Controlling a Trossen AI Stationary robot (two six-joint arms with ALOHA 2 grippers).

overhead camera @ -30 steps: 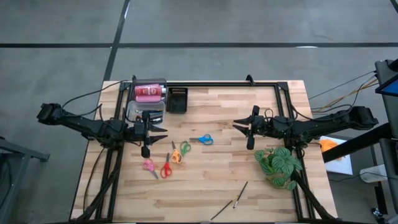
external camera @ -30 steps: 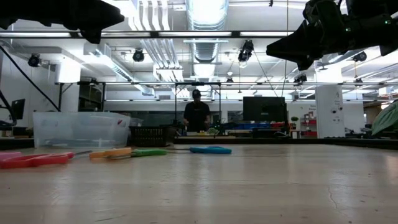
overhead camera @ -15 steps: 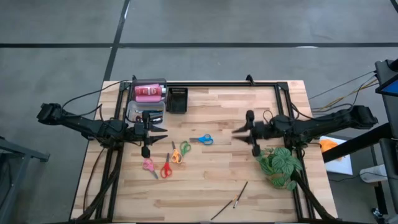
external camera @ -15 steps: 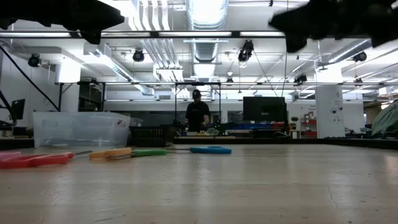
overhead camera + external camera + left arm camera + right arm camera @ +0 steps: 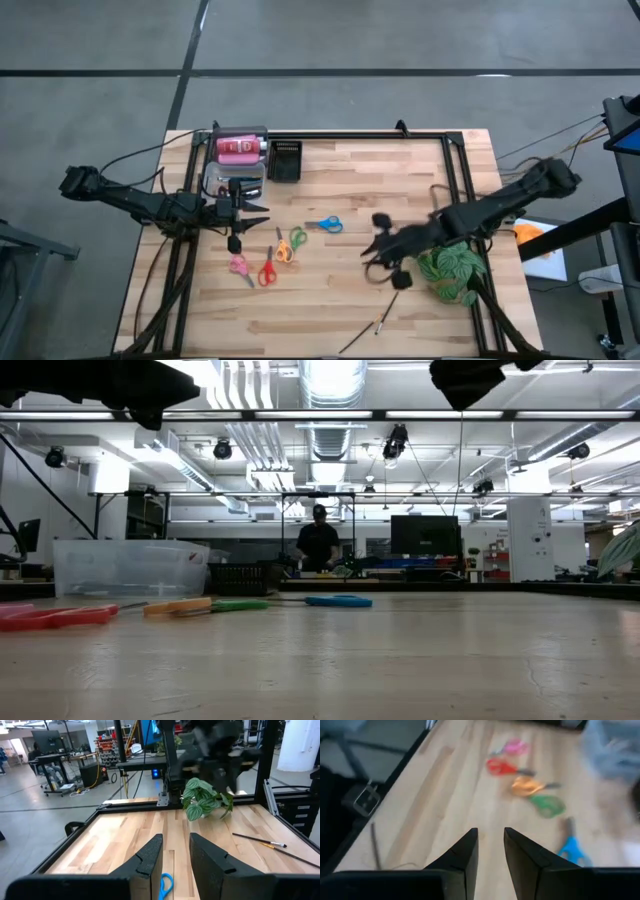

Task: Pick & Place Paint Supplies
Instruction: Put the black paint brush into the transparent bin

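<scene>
Right tool (image 5: 385,262) w/ a thin gap, holds nothing, above the counter (image 5: 360,180). Aim at brushes (image 5: 378,318) at 6 o'clock, go slow. Left tool (image 5: 262,208) same, empty.

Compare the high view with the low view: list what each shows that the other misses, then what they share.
Only the high view: the pink paint bottle lying in the tub, two brushes near the table's front edge, and the whole plant beside the right claw. The left claw hangs over the table's left side.

Only the low view: the room behind, with a person standing at a far bench.

Both: the clear tub, the black tray, and the pink, red, orange, green and blue scissors.
</scene>
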